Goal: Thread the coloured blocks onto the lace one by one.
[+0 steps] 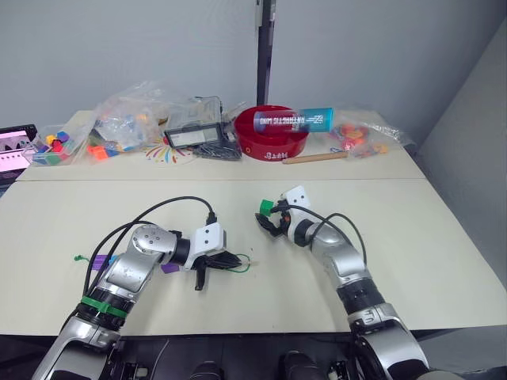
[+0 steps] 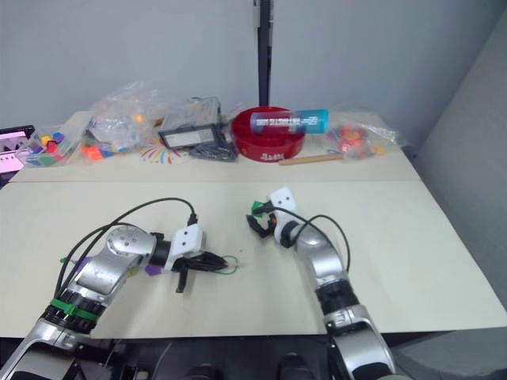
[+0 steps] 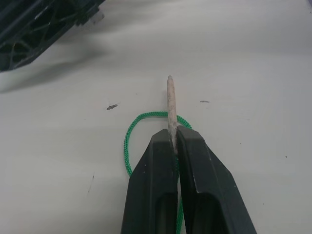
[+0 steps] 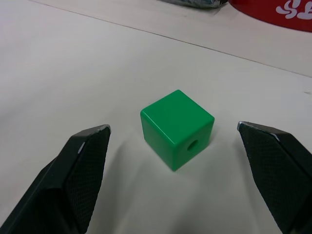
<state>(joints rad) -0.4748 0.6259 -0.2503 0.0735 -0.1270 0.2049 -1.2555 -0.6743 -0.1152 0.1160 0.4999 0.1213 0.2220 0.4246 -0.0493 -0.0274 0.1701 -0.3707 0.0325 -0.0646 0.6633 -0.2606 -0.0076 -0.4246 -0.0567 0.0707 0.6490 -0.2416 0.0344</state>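
Observation:
A green block with a round hole in one side rests on the pale table between the fingers of my right gripper, which is open and not touching it. The same block sits near the table's middle, at my right gripper. My left gripper is shut on the lace's pale stiff tip, which sticks out beyond the fingertips. The green lace loops on the table behind it. From my left gripper the lace trails left, with purple blocks on it.
Along the back edge stand clear bags of mixed pieces, a black device, a red bowl with a tube across it, a wooden stick and another bag. A screen sits far left.

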